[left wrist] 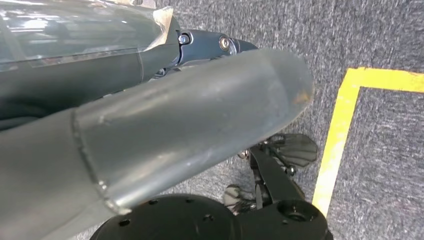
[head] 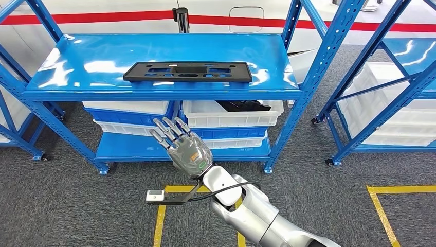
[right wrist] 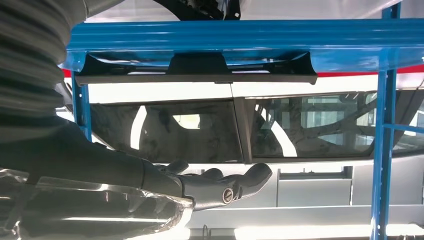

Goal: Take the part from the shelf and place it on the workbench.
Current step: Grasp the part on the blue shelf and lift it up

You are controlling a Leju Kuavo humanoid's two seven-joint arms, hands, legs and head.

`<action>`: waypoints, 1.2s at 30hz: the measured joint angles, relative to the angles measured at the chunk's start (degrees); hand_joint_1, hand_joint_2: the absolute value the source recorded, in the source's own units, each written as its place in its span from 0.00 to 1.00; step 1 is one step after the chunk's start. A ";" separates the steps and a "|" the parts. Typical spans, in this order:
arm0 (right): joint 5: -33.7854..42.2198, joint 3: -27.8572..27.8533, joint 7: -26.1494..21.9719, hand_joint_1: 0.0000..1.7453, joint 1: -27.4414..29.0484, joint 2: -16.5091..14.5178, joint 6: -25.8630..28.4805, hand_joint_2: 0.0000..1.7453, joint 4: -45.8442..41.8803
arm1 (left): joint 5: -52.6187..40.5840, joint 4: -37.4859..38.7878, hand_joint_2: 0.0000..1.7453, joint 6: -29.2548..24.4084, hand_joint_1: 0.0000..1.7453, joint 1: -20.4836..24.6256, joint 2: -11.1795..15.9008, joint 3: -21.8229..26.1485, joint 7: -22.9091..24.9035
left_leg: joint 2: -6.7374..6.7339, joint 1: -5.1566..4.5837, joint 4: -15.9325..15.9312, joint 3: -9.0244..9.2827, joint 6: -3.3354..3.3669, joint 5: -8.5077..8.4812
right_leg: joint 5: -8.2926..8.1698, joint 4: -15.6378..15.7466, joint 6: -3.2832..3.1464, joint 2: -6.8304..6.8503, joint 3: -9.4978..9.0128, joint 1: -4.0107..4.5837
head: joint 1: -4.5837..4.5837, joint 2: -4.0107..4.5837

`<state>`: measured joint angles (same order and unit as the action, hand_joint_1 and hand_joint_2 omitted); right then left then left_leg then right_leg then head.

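On the grey carpet before the blue shelf, whose top level carries the flat black part, the right hand is held in front of and above that level, released with fingers spread, so the reach is underway and must go forward and down to grasp.

One flat black part on the top blue shelf; four white bins stacked in two pairs below it, and three more white bins in the right rack
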<state>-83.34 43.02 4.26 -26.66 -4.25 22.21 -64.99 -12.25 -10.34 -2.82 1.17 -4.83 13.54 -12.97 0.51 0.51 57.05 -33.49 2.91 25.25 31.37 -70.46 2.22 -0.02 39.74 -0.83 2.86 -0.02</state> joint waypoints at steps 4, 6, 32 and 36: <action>-0.01 -0.04 -0.08 0.00 -0.09 -0.06 0.00 1.00 0.01 | 0.14 0.00 0.00 -0.09 0.00 0.00 -0.22 0.02 -0.10 | 0.39 -0.27 0.71 0.33 -1.22 1.08 | -5.20 12.23 -0.12 -0.04 -5.58 -0.15 | -0.05 0.00; -0.02 -0.05 -0.09 0.00 -0.16 -0.16 0.00 1.00 0.01 | 0.21 -0.01 0.00 -0.10 0.00 0.00 -0.24 0.03 -0.13 | 0.38 -0.11 0.72 0.37 -1.81 1.28 | -5.28 12.41 -1.06 -0.07 -5.71 -0.14 | -0.08 0.00; 0.55 -0.15 -0.80 0.00 -0.84 -0.21 2.21 1.00 1.92 | -0.27 0.01 0.00 -1.47 0.00 -0.16 -0.49 0.08 -0.09 | 0.22 -0.50 -0.12 1.05 -0.08 0.84 | -3.67 6.22 -0.02 -0.03 -1.84 0.12 | 0.07 0.00; 0.33 -0.17 -0.56 0.00 -1.20 -0.26 2.23 1.00 2.11 | -0.31 0.02 0.00 -1.49 0.00 -0.06 -0.69 0.07 0.04 | 0.40 -0.79 0.13 1.48 -1.16 1.90 | -6.37 13.14 -1.29 -0.08 -5.23 0.49 | 0.03 0.00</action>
<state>-83.01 42.85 3.70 -27.87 -4.51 24.44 -62.88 -12.56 -10.32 -4.31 1.10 -5.52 13.61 -12.93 0.90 -0.28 57.18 -32.01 1.75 27.15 25.00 -57.32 0.93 -0.09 34.51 -0.35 2.89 -0.02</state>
